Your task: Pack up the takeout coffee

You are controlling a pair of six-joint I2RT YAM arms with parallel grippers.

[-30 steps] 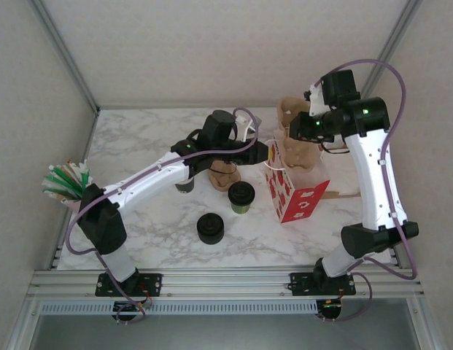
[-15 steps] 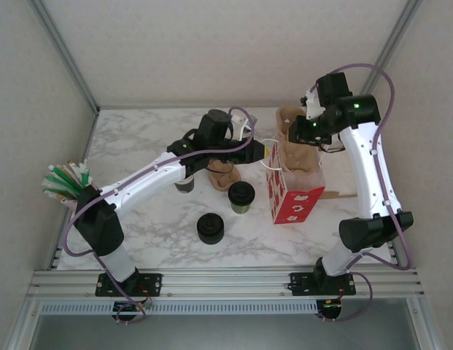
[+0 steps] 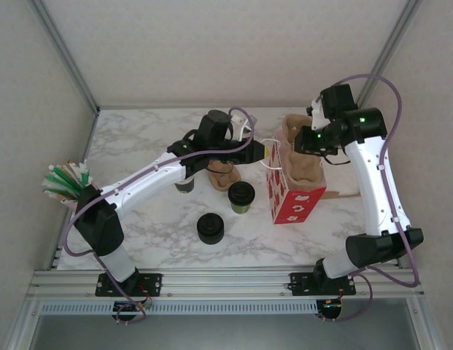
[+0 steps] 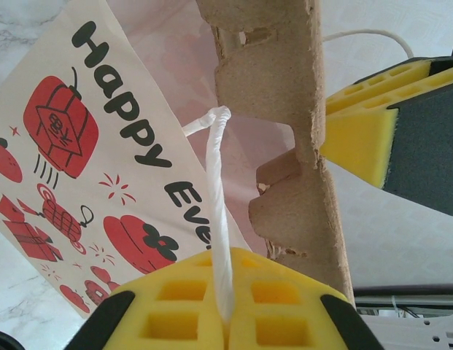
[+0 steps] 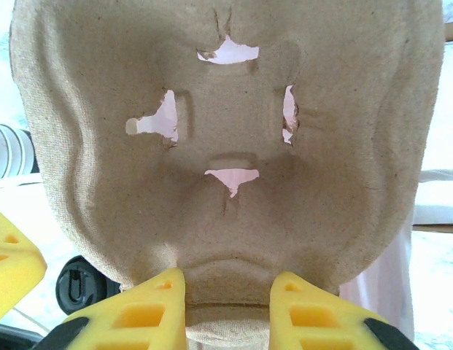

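Dark olive paper under a round black lid: the takeout coffee [image 3: 241, 197]. Stood upright on the marble table [image 3: 138, 138], just beside the red bag [image 3: 293, 200] on its left, free of both grippers. Looked light, though possibly full; thin-walled, easy to crush, with a press-on lid liable to pop off. Best taken around the paper side below the lid, squeezed gently and kept upright, never lifted by the lid alone.

Pinched the bag's white cord handle [image 4: 216, 189] with the left gripper [image 4: 226, 321], pads closed tight on it, seemingly to keep the mouth open. Gripped, with the right gripper [image 5: 227, 292] at a narrow gap, the edge of a moulded pulp carrier [image 5: 226, 168], held roughly flat at the bag's mouth.

Counted:
- one lidded coffee
- one bag
- one carrier in the grip, plus another tan pulp piece [image 3: 224, 177] behind the coffee
- one squat black stack of lids [image 3: 210, 228]
- one further dark cup [image 3: 184, 186], half hidden under the left arm
- one bundle of green and white straws [image 3: 66, 182]
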